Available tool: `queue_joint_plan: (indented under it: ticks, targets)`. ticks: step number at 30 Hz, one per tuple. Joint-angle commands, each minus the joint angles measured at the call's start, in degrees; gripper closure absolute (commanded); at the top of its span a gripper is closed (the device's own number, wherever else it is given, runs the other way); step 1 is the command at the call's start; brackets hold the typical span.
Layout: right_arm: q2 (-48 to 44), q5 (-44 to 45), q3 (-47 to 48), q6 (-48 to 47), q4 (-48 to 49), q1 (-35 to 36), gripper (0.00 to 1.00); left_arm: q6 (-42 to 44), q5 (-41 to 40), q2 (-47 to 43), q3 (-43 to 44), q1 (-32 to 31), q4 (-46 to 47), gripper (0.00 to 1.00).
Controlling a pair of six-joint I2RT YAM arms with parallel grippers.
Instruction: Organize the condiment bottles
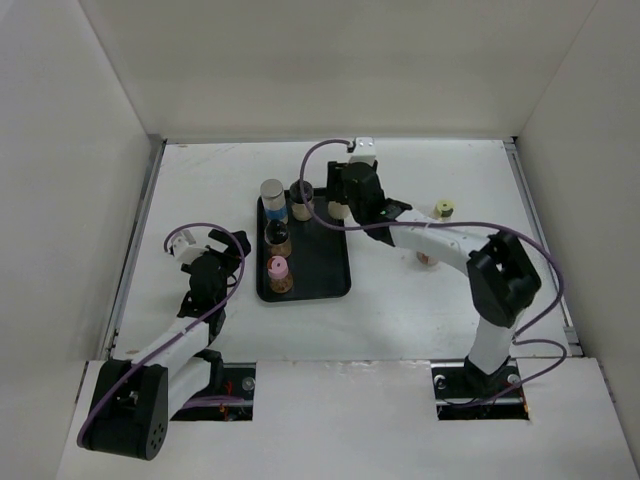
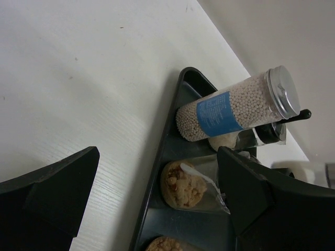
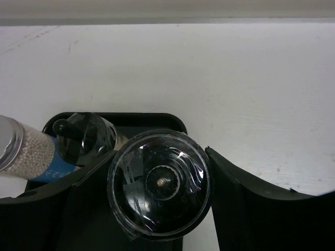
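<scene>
My right gripper (image 1: 340, 203) is shut on a black-lidded jar (image 3: 158, 183) and holds it upright at the far right corner of the black tray (image 1: 325, 272). Its fingers (image 3: 246, 201) press both sides of the lid. On the tray stand a silver-lidded jar with a blue label (image 1: 272, 198), a black-lidded jar (image 1: 301, 197), a dark-lidded jar (image 1: 277, 238) and a pink-lidded jar (image 1: 278, 273). A pale-yellow-lidded jar (image 1: 444, 209) stands on the table to the right. Another jar (image 1: 425, 259) is partly hidden under the right arm. My left gripper (image 1: 205, 250) is open and empty, left of the tray.
White walls close the table in at the back and on both sides. The left wrist view shows the tray's rim (image 2: 157, 172), the blue-labelled jar (image 2: 235, 107) and a brown-filled jar (image 2: 183, 184) just past my open fingers (image 2: 52, 193).
</scene>
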Motion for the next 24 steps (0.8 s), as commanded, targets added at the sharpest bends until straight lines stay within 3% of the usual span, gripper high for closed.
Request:
queue_joint_plan:
  ticks: [1,16,24]
  targets:
    - [4.3,-2.2,7.0,-0.4,6.3,0.2,0.46,0.2,0.3,-0.5,1.0,0.0,2.2,0.00]
    - [14.7,-5.8,14.8,1.0,8.4,-1.0,0.44,0.3,0.3,0.1,1.0,0.5,2.6,0.00]
    - [18.2,-6.1,15.7,1.7,8.7,-0.7,0.30,0.4,0.1,-0.3,1.0,0.5,2.6,0.00]
